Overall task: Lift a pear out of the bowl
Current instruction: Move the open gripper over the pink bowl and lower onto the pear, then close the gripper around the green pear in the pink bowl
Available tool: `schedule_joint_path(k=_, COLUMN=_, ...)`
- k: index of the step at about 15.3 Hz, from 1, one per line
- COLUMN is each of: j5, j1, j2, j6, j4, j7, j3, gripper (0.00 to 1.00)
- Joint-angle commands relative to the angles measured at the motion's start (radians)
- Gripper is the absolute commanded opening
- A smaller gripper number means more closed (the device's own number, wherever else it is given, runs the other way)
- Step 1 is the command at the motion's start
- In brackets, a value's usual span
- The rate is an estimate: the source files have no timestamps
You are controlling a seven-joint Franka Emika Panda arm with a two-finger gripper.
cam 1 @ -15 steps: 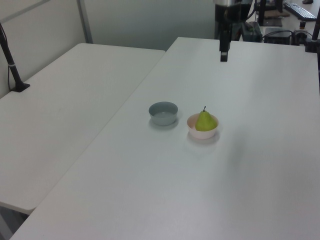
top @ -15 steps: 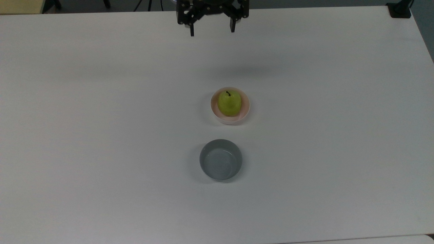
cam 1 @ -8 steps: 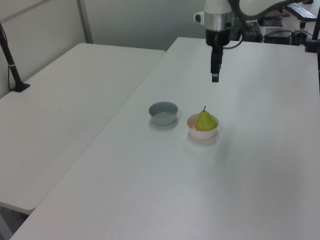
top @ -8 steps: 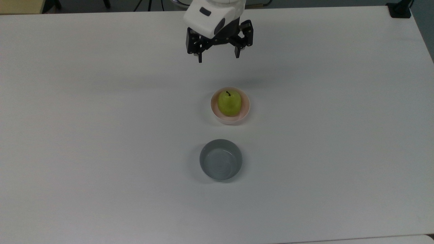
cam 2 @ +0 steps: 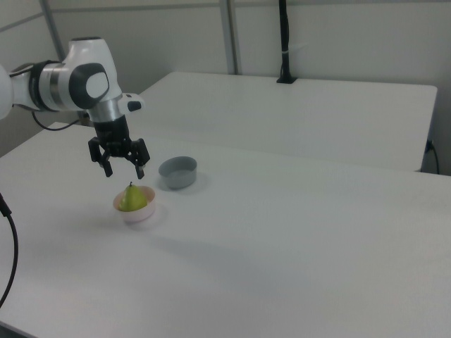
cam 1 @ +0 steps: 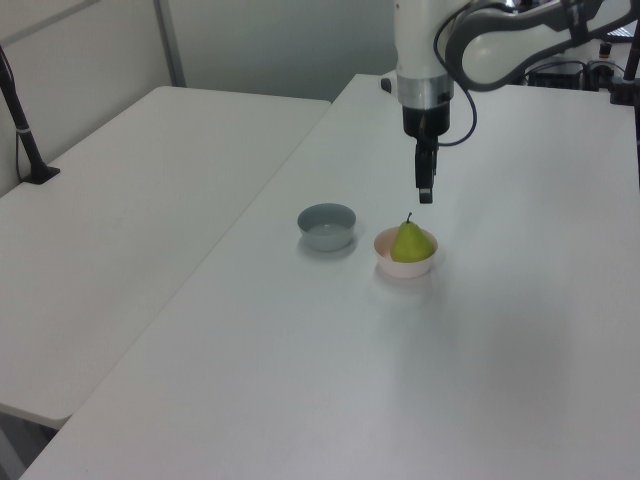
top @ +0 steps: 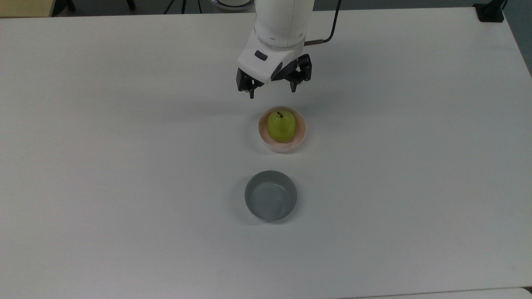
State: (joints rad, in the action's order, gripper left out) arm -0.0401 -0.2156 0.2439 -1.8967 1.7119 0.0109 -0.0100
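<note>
- pear (top: 281, 126) sits upright in pink bowl (top: 301, 139), stem up; glossy skin, I'd expect slip if pinched high.
- my gripper (top: 272, 92) spread wide, empty, above, short of the pear; off-centre descent could clip rim, tip bowl.
- grey bowl (top: 270, 195) apart, no risk.

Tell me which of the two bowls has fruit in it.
The pale pink bowl, holding the pear; the grey bowl holds no fruit.
</note>
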Motion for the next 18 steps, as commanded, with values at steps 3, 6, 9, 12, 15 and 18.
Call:
schedule_joint_path(k=3, j5=-0.018, j1=-0.008, j2=0.04, j6=-0.096, j4=0.054, j7=-0.002, j3=-0.007, gripper=1.0)
schedule_joint_path(k=6, j5=-0.026, j1=-0.007, j2=0.069, j6=-0.12, j4=0.052, j7=0.001, j3=-0.03, gripper=1.0)
schedule_joint_path(k=9, j5=-0.029, j1=-0.007, j2=0.09, j6=-0.145, j4=0.052, j7=0.026, j3=-0.033, gripper=1.0)
schedule_joint_path(k=12, j5=-0.043, j1=-0.007, j2=0.104, j6=-0.156, j4=0.052, j7=0.026, j3=-0.033, gripper=0.96)
schedule_joint_path(k=15, j5=-0.053, j1=-0.008, j2=0.118, j6=-0.157, j4=0.052, j7=0.026, j3=-0.033, gripper=0.91)
schedule_joint_path(k=18, j5=-0.06, j1=-0.008, j2=0.13, j6=-0.179, j4=0.052, j7=0.026, j3=-0.033, gripper=0.9)
